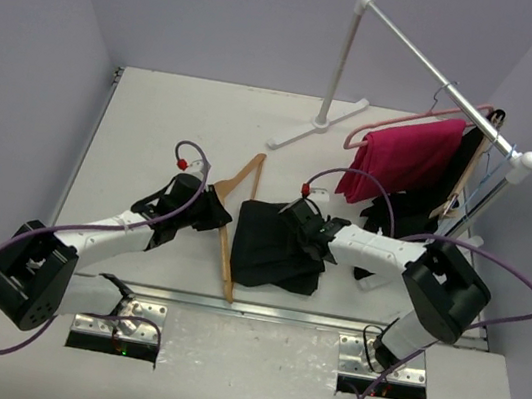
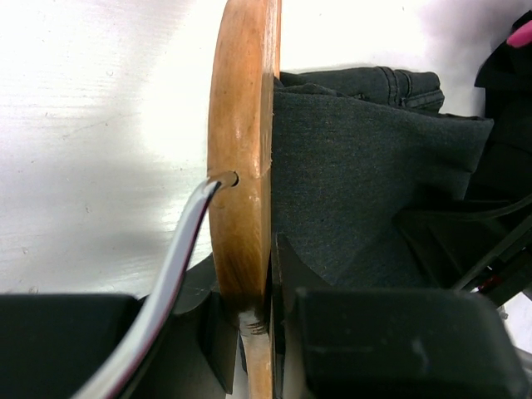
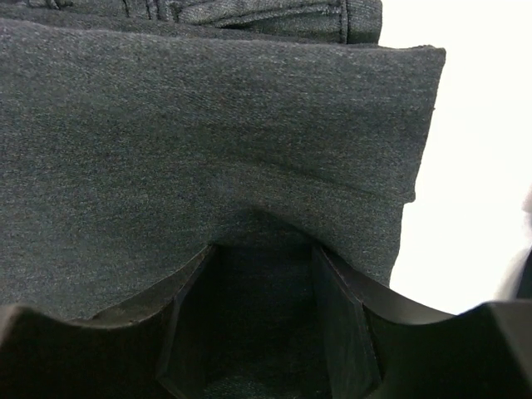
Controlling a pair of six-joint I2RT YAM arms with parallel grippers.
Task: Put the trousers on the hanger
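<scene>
The tan wooden hanger (image 1: pixel 228 254) is held tilted over the table, its bar running toward the near edge. My left gripper (image 1: pixel 211 213) is shut on it; the left wrist view shows the wood (image 2: pixel 245 125) pinched between the jaws (image 2: pixel 249 278), with the silver hook (image 2: pixel 179 258) to the left. The black trousers (image 1: pixel 263 250) lie folded right of the hanger, touching its bar, and also show in the left wrist view (image 2: pixel 357 166). My right gripper (image 1: pixel 304 228) sits on their upper right part. In the right wrist view its jaws (image 3: pixel 262 249) stand partly closed with a thick fold of fabric (image 3: pixel 208 125) between them.
A white clothes rack (image 1: pixel 341 60) stands at the back, its rail (image 1: pixel 429 63) running to the right. A magenta garment (image 1: pixel 399 160) on a pink hanger and another black garment (image 1: pixel 459 180) hang from it, close behind my right arm. A metal strip (image 1: pixel 308 318) marks the table's near edge.
</scene>
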